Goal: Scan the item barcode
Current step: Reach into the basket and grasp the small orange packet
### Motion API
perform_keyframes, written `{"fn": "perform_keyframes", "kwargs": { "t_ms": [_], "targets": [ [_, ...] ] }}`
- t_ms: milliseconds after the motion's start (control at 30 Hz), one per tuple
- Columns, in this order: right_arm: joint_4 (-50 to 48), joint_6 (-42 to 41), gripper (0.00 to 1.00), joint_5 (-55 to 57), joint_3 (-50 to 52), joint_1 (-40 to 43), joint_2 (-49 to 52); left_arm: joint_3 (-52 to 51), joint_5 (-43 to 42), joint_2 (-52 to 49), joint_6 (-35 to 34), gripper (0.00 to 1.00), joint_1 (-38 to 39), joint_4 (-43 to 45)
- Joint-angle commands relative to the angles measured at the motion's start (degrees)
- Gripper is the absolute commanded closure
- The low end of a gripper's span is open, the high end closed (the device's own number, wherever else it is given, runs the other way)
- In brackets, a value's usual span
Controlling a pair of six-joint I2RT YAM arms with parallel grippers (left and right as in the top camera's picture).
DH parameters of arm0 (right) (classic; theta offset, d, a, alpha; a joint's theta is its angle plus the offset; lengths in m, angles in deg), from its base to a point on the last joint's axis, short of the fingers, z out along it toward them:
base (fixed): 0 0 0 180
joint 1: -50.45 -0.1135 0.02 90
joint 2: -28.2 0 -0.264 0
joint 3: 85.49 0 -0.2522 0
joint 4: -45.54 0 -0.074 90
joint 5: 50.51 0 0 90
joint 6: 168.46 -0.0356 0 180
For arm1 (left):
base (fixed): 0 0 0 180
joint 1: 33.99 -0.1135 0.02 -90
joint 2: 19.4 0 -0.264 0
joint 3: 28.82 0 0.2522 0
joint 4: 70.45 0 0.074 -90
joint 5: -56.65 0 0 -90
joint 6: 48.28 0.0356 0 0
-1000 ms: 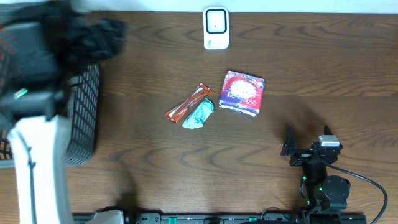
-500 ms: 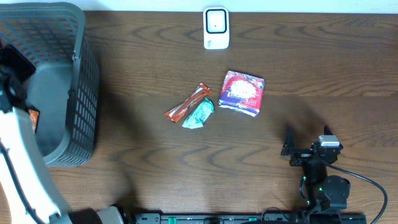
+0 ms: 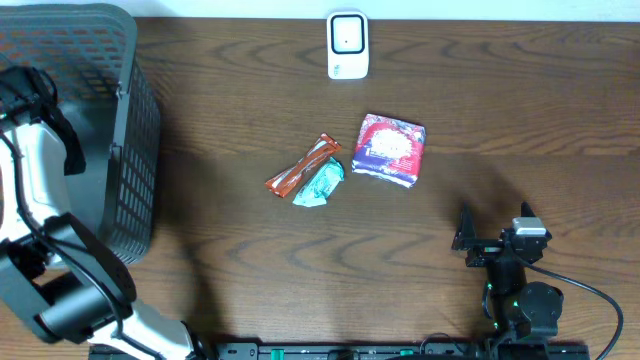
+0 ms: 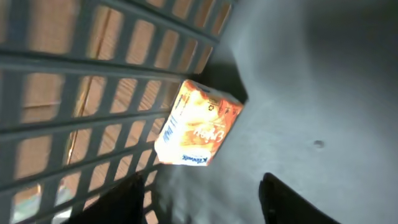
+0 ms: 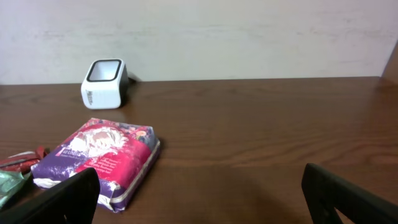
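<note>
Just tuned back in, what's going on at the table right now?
The left gripper hangs open inside the grey basket, above an orange box lying on the basket floor against the mesh wall; it holds nothing. The right gripper sits open and idle near the table's front edge. A purple pack, a red packet and a teal packet wait on the table below the white scanner.

The table is grained in dark brown. The basket is moulded in dark grey lattice. The box is printed orange, with white and perhaps blue at one end. The scanner is cased in white, dark-faced. The packet is patterned purple, pink and white. The wrapper is coloured red-orange, the pouch teal.
</note>
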Motion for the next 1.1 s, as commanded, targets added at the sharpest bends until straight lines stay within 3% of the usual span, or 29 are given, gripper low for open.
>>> {"fn": "perform_keyframes", "kwargs": {
  "t_ms": [0,333,700,867,1000,1067],
  "targets": [
    [0.28,-0.7,0.01,0.28,0.04,0.9,-0.24,-0.11,2.05,-3.67,4.17,0.45,-2.45,0.04],
    [0.28,-0.7,0.01,0.28,0.04,0.9,-0.24,-0.13,1.18,-8.37,4.13,0.45,-6.49,3.32],
    [0.28,-0.7,0.01,0.28,0.04,0.9,-0.24,-0.17,-7.48,-10.86,4.31,0.47,-8.35,4.31],
    [0.26,-0.7,0.01,0.28,0.04,0.9,-0.24,-0.17,-7.5,-11.43,4.28,0.6,-8.35,4.39],
    [0.28,-0.7,0.01,0.28,0.04,0.9,-0.24,-0.17,-7.5,-11.43,3.98,0.92,-8.35,4.26],
    [0.28,-0.7,0.01,0.28,0.04,0.9,-0.24,-0.15,-7.5,-11.3,2.8,0.93,-8.33,4.07]
  ]
}}
